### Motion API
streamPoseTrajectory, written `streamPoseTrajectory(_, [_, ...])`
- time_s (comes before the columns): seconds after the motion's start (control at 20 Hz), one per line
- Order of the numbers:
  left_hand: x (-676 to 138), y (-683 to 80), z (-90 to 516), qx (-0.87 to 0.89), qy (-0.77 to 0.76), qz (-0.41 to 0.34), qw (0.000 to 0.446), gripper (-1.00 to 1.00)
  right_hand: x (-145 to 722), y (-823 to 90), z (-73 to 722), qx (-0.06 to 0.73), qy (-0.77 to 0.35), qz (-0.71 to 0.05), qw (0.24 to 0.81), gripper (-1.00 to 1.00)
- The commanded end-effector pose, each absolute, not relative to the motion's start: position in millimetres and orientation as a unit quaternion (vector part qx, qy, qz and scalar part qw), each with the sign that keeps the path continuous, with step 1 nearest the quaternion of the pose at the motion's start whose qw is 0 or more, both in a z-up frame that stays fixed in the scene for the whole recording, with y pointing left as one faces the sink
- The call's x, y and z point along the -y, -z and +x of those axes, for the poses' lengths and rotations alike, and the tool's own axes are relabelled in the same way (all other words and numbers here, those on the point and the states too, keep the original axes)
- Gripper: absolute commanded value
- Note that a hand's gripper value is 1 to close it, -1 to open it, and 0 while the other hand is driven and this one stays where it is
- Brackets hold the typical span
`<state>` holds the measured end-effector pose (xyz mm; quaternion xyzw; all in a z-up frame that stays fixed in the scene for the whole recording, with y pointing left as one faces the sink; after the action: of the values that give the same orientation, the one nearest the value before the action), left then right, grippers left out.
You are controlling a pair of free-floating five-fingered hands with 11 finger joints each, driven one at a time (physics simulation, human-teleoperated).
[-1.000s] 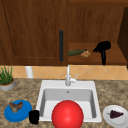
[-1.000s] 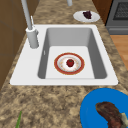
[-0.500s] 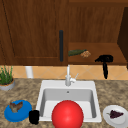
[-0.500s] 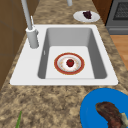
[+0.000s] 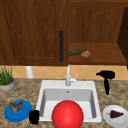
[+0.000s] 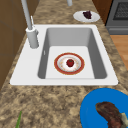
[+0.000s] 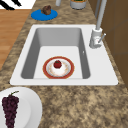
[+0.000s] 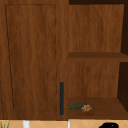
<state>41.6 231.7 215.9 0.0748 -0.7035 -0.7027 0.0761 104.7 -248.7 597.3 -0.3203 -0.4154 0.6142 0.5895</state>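
The right hand (image 5: 106, 75) hangs above the counter's right part, just right of the sink (image 5: 45, 86), its fingers (image 5: 106, 87) straight and pointing down, holding nothing. The nearest thing is the white plate (image 5: 110, 120) of grapes (image 5: 116, 114), at the counter's front right corner, below the hand and a little to its right. The left hand (image 5: 34, 116), at the sink's front left corner beside the blue plate (image 5: 10, 116), is farther off; whether it is spread or closed cannot be told.
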Motion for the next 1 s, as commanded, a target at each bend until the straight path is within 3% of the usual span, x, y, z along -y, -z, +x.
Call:
streamPoseTrajectory(0.0, [-232,-216,42,0.703,0.703,0.075,0.076,0.00,249,-570,74,0.423,-0.611,-0.343,0.575,-1.00])
streamPoseTrajectory(0.65, [-232,-216,42,0.703,0.703,0.075,0.076,0.00,212,-463,-12,0.429,-0.604,-0.353,0.571,-1.00])
streamPoseTrajectory(0.95, [-232,-216,42,0.703,0.703,0.075,0.076,0.00,203,-410,12,0.423,-0.612,-0.337,0.577,-1.00])
